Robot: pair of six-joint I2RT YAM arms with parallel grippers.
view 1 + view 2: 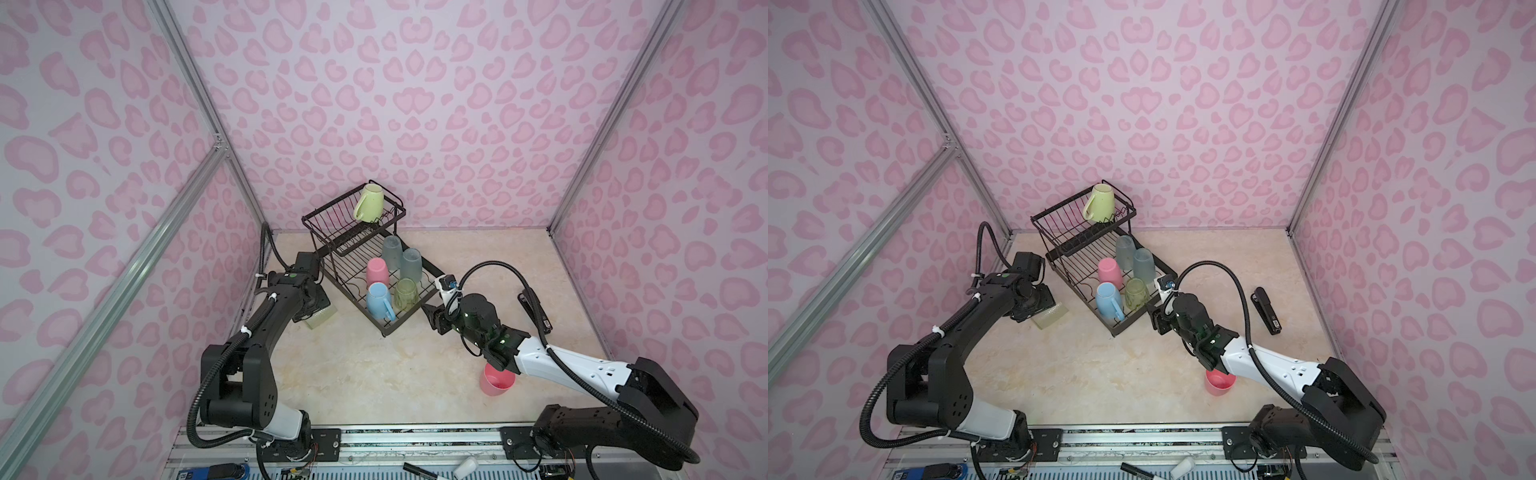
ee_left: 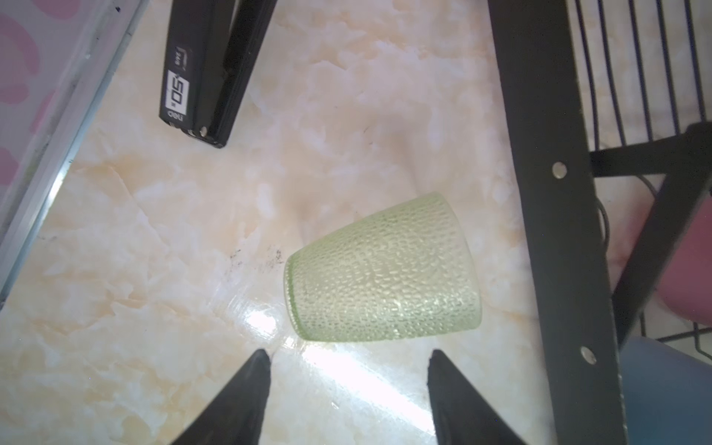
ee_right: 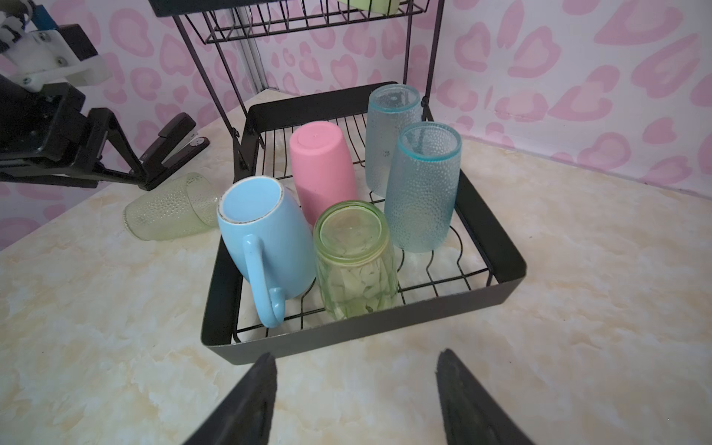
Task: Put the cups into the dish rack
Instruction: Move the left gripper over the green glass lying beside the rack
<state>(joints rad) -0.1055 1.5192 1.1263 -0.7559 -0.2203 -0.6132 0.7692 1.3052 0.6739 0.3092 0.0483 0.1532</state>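
Cup count is eight. Six sit in the dish rack (image 3: pixel 366 331): one lime mug (image 1: pixel 369 203), tilted in the upper basket (image 3: pixel 185 7); five base-up in the lower tray (image 3: pixel 504 266), namely two blue-grey tumblers (image 3: pixel 422 188), one racked pink cup (image 3: pixel 321 165), one light-blue mug (image 3: pixel 269 239) that leans, and one racked green tumbler (image 3: pixel 354 262). Two are left on the tabletop (image 1: pixel 374 382): one fallen green tumbler (image 2: pixel 385 273) lying on its side close to the rack's left side rail, and one loose pink cup (image 1: pixel 496 382) standing mouth up, well apart from the rack toward the front right. Other items: two black staplers, the right stapler (image 1: pixel 536 311) near the right wall and the left stapler (image 2: pixel 200 65) by the left wall, beyond the fallen tumbler. Obstructions: the right forearm crosses over the loose pink cup and hides part of its rim in both top views; the left arm covers part of the fallen tumbler there. The left fingers (image 2: pixel 246 397) stand apart and empty; the fallen tumbler lies just beyond their tips, not between them and not touching. The right fingers (image 3: pixel 254 404) are also apart and empty, with the lower tray's near rim just ahead of the tips.
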